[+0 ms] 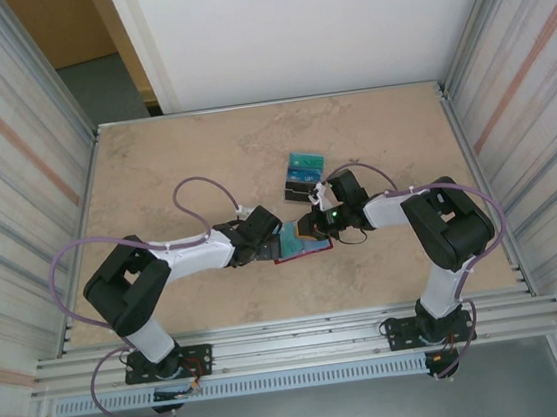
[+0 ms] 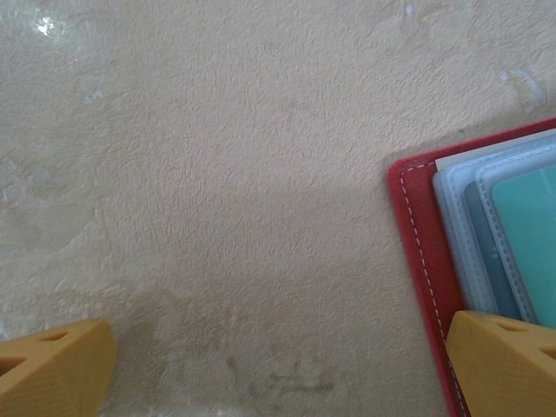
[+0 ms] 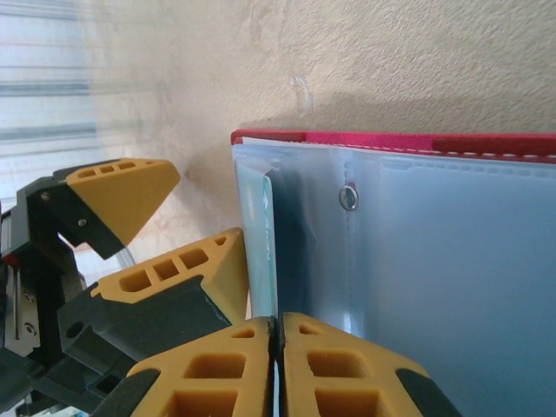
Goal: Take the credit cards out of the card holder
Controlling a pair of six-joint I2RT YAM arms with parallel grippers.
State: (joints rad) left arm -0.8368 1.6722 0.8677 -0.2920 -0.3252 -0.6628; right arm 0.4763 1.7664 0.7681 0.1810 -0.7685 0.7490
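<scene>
The holder point(image 1: 301, 250) lies open on the table point(image 1: 182, 159), a little right of centre and between the two grippers, red cover down and pale pockets up. The left gripper point(image 1: 268, 242) sits at its left edge with the jaws spread wide, grasping nothing. In the left wrist view one yellow finger point(image 2: 499, 365) rests on the holder's red border point(image 2: 417, 226) and the other point(image 2: 56, 365) stands well apart over bare table, while a teal card point(image 2: 532, 234) sits in the clear pockets just beside the border. The right gripper point(image 1: 313, 227) is at the holder's right side. In its own wrist view the right gripper point(image 3: 278, 328) is clenched on a thin pale leaf point(image 3: 268, 252) that stands on edge from the pockets (whether a card is inside that leaf, I cannot tell). The red rim point(image 3: 391, 141) runs across the top of that view, with a small metal snap point(image 3: 348, 198) below it and the left gripper's fingers point(image 3: 122, 187) close by on the left. Three loose cards point(image 1: 302, 175) lie overlapping on the table just beyond the right gripper: teal farthest, blue in the middle, dark nearest.
</scene>
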